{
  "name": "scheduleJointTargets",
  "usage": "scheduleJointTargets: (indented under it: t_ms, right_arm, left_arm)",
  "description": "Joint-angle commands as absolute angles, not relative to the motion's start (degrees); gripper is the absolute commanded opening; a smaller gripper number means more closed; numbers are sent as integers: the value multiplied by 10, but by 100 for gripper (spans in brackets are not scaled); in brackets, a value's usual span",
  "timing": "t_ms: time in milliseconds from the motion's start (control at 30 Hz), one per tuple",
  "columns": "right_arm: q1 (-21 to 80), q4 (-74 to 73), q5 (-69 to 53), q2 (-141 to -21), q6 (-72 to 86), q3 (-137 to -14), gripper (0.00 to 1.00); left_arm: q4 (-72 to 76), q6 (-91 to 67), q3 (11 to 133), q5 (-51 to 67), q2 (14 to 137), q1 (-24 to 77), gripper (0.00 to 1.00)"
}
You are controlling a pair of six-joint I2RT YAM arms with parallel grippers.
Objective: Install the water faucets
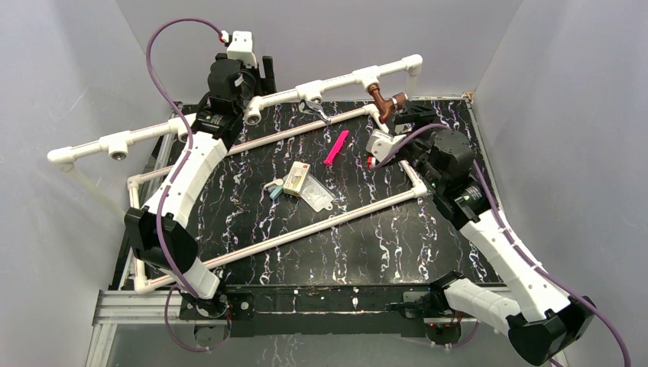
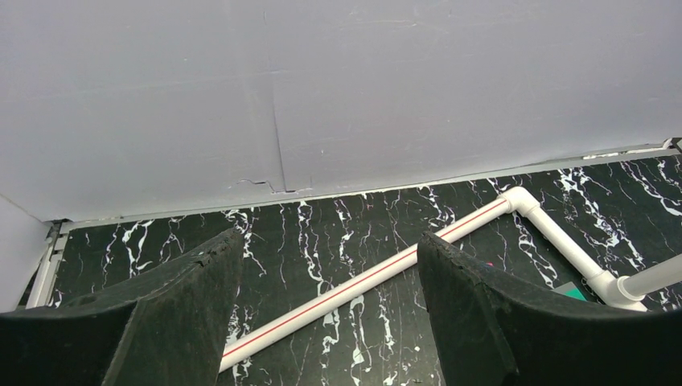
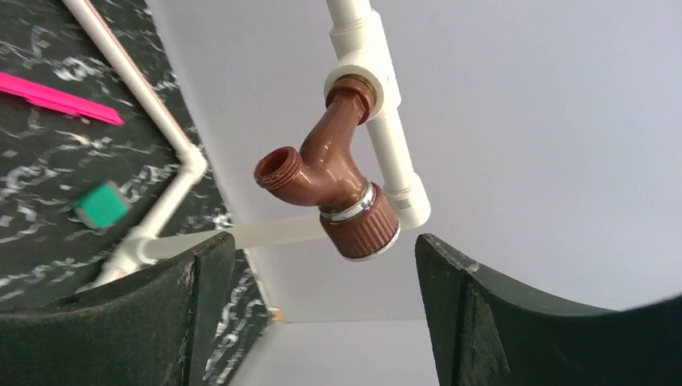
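The reddish-brown water faucet (image 1: 384, 101) (image 3: 334, 181) is screwed into a white tee (image 3: 366, 76) on the raised pipe (image 1: 336, 82) at the back right. Its ribbed knob (image 3: 362, 229) faces my right gripper (image 1: 409, 115) (image 3: 322, 241). That gripper is open, the knob sits just at the fingertips' gap, and neither finger touches it. The silver faucet (image 1: 315, 109) hangs at the middle tee of the same pipe. At the back left my left gripper (image 1: 264, 73) (image 2: 330, 241) is open and empty above a white pipe with a red line (image 2: 362, 281).
A pink flat strip (image 1: 336, 147) (image 3: 56, 98), a small box (image 1: 296, 180) and a clear bag (image 1: 317, 195) lie on the black marbled table (image 1: 367, 237). A green block (image 3: 100, 203) sits by the pipe frame. Open tee sockets (image 1: 252, 117) (image 1: 118, 153) face forward. Grey walls enclose the table.
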State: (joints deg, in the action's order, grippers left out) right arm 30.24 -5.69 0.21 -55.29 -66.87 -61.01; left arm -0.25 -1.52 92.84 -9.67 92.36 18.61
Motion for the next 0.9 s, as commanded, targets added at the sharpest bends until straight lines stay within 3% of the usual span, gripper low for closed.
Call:
scheduleJointTargets:
  t_ms: [0, 200, 633, 867]
  right_arm:
    - [305, 68, 28, -574, -798, -590, 90]
    - [313, 137, 68, -623, -884, -586, 89]
    - [318, 213, 114, -703, -918, -601, 80]
    - [318, 222, 126, -715, -904, -601, 59]
  left_arm:
    - [-117, -11, 881, -98, 964, 189, 76]
    - [-115, -14, 874, -94, 960, 189, 76]
    - [-112, -12, 869, -94, 953, 189, 76]
    - [-110, -11, 865, -95, 950, 189, 76]
